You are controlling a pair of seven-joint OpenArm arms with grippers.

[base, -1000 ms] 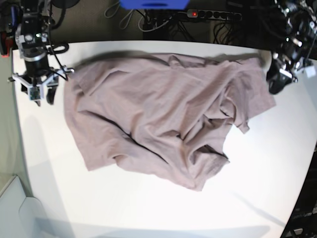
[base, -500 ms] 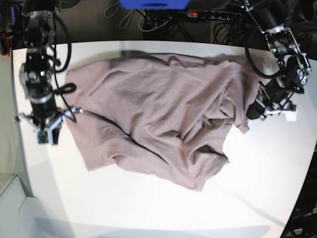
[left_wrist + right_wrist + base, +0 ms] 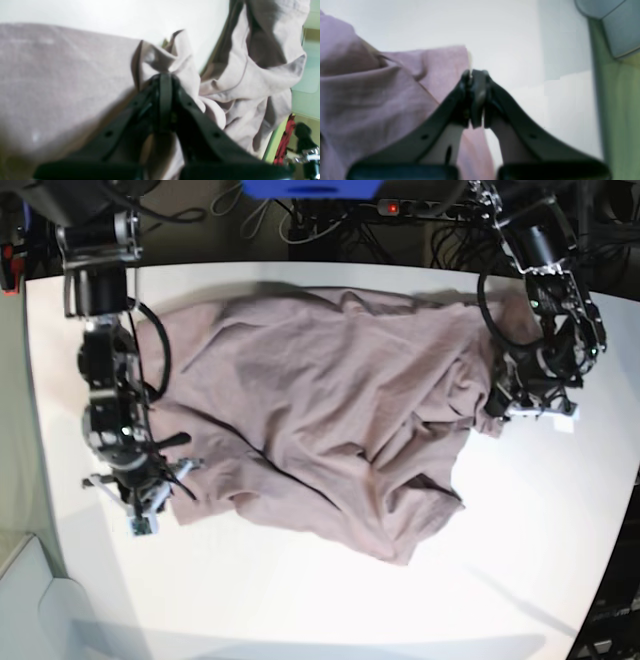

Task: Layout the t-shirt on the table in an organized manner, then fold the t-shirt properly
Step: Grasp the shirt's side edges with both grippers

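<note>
A big white table (image 3: pixel 330 600) fills most of the base view. It is smooth and plain, with a rounded edge at the near side. The pink t-shirt (image 3: pixel 320 410) lies in the middle of it, spread out but bumpy, with many folds and creases. One corner of it points toward the near side of the table.

Behind the far edge of the table the room is dark. A black power strip (image 3: pixel 420 210) with a small red light lies there among tangled black cables (image 3: pixel 290 225). Something bright blue (image 3: pixel 310 188) sits at the top edge of the view. A pale grey bin-like thing (image 3: pixel 25 600) stands at the near corner, off the table, and the floor beside the table looks light green.

The left gripper (image 3: pixel 500 415) is at the shirt's edge on the right side of the base view. In the left wrist view its two black fingers (image 3: pixel 160 100) are pressed together with a bunched bit of shirt pinched at the tips (image 3: pixel 165 75). More shirt hangs in loose folds beside it.

The right gripper (image 3: pixel 150 505) is at the shirt's other side, near the lower corner of the cloth. In the right wrist view its fingers (image 3: pixel 476 97) are squeezed tight together right at the shirt's edge (image 3: pixel 445 65), and nothing is caught between them. Bare white table lies beyond.
</note>
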